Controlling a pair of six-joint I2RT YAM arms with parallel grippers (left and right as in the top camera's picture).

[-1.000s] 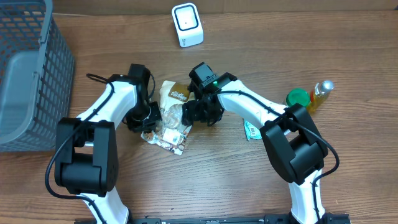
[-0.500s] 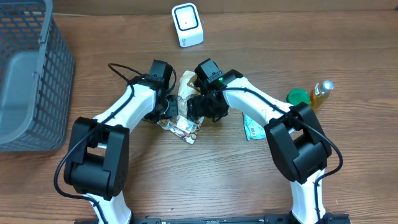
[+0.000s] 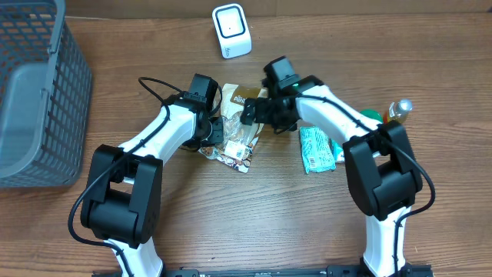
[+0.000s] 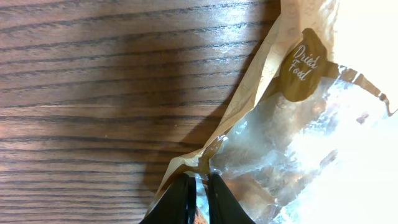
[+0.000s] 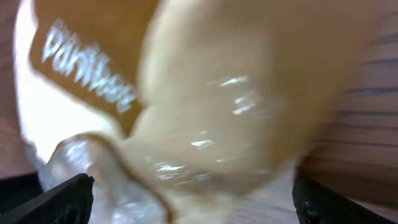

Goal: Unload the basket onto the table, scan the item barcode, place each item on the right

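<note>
Snack bag (image 3: 240, 132), a tan and clear-plastic pouch, sits near the middle of the tabletop (image 3: 269, 223) between the two arms, below the white scanner (image 3: 231, 29) and well apart from it. The left pincer (image 3: 216, 132) is pressed together on the bag's left edge; the left wrist view shows its dark tips (image 4: 199, 186) pinching the crinkled seam where tan paper meets clear film, with bare wood beside it. The right pincer (image 3: 258, 114) is at the bag's upper right corner, spread wide. In the blurred right wrist view its fingers (image 5: 62, 198) stand at either edge of the picture with the bag filling the space between them. A green packet (image 3: 315, 148) lies just right of the bag, and a grey basket (image 3: 38, 92) stands at the far left.
</note>
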